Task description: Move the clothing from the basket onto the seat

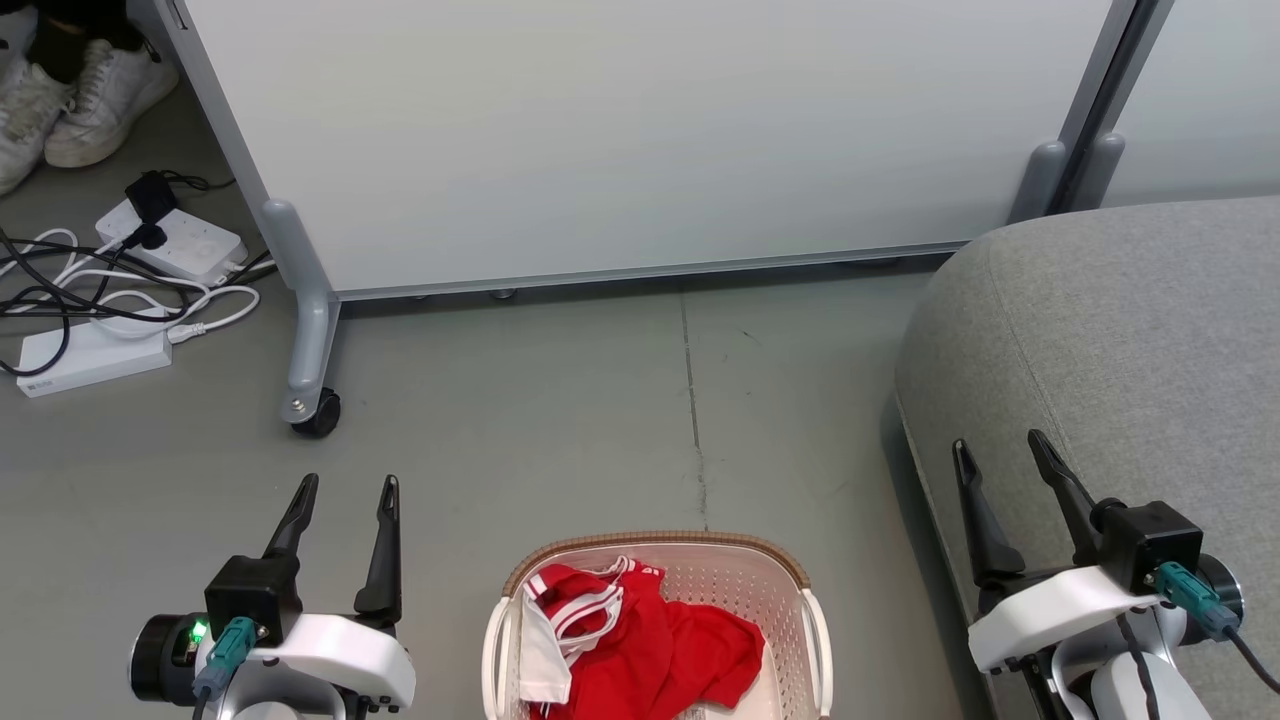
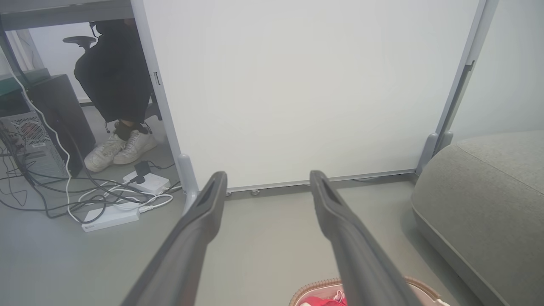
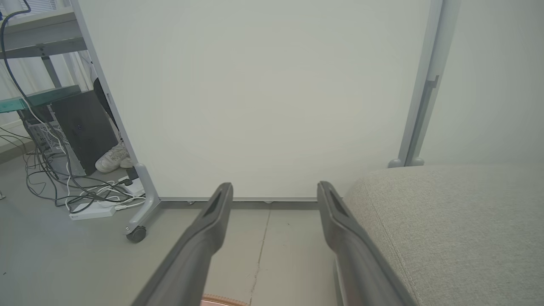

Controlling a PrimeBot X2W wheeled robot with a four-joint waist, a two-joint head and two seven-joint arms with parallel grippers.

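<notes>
The red clothing [image 1: 650,640] with white stripes lies bunched in the cream basket [image 1: 760,590], which stands on the floor at the bottom centre of the head view. A sliver of the basket rim [image 2: 316,289] and red cloth [image 2: 323,301] shows in the left wrist view. The grey seat [image 1: 1130,340] fills the right side, also seen as the seat [image 2: 488,204] and the seat [image 3: 450,229]. My left gripper [image 1: 347,483] hangs open left of the basket, empty. My right gripper [image 1: 998,443] is open over the seat's edge, empty.
A white partition panel [image 1: 640,130] on a castor foot [image 1: 315,410] stands behind. Power strips and cables [image 1: 130,290] lie at the far left, beside a person's white shoes [image 1: 90,100]. A dark computer tower [image 2: 51,123] stands further left.
</notes>
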